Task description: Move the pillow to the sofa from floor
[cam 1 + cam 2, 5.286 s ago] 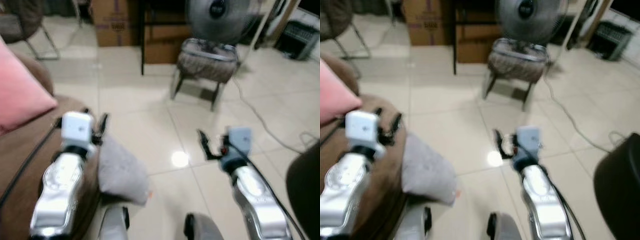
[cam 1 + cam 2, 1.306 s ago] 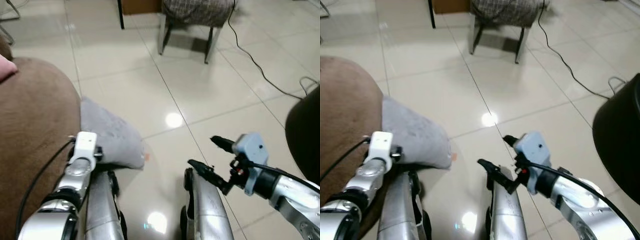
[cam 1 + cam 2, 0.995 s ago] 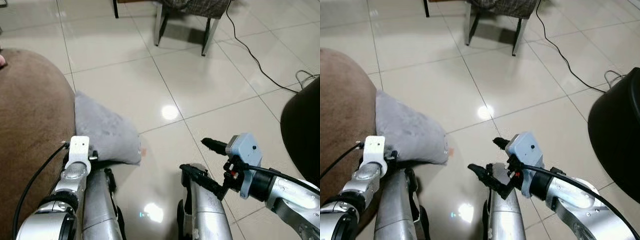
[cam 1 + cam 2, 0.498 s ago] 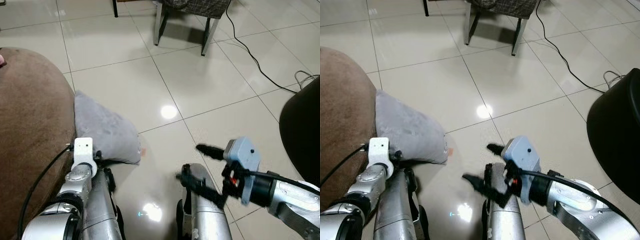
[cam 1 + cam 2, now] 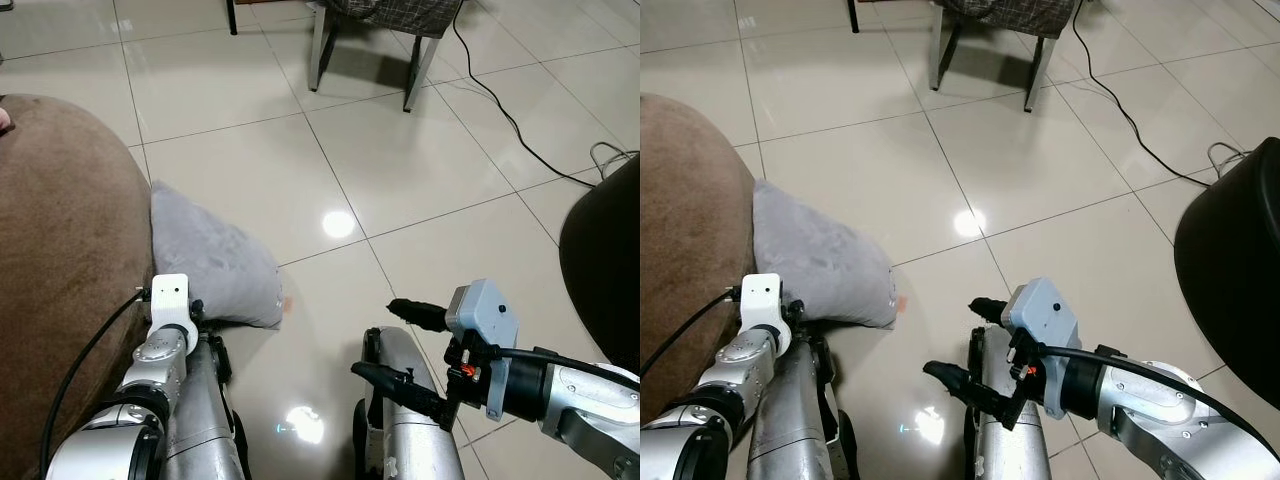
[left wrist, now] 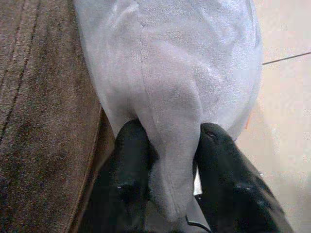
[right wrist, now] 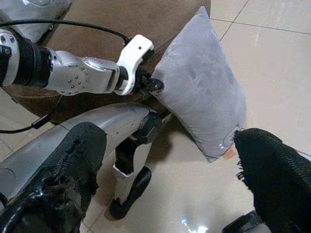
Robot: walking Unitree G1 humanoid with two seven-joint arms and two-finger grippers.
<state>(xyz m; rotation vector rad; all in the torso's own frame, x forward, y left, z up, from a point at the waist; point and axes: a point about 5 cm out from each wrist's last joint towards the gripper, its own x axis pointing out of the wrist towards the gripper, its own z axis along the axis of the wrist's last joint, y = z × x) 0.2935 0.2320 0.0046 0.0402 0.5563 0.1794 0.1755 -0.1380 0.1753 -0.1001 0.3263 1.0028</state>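
A grey pillow [image 5: 210, 265] lies on the tiled floor, leaning against the brown sofa [image 5: 60, 250] on my left. My left gripper [image 6: 171, 141] is shut on the pillow's near edge, one black finger on each side of a pinched fold of fabric. From the right wrist view the same grip shows at the pillow's corner [image 7: 151, 85]. My right gripper [image 5: 375, 337] hangs open above my right leg, well to the right of the pillow, with nothing between its fingers [image 7: 73, 170].
A stool with metal legs [image 5: 320, 50] stands on the floor ahead. A black cable [image 5: 510, 120] runs across the tiles at the right. A dark rounded object [image 5: 605, 270] fills the right edge. My own silver legs [image 5: 400, 430] are below.
The camera has tilted down since the oldest frames. My left arm dropped from above the sofa arm to the pillow's edge. In the last second the open right gripper shifted slightly.
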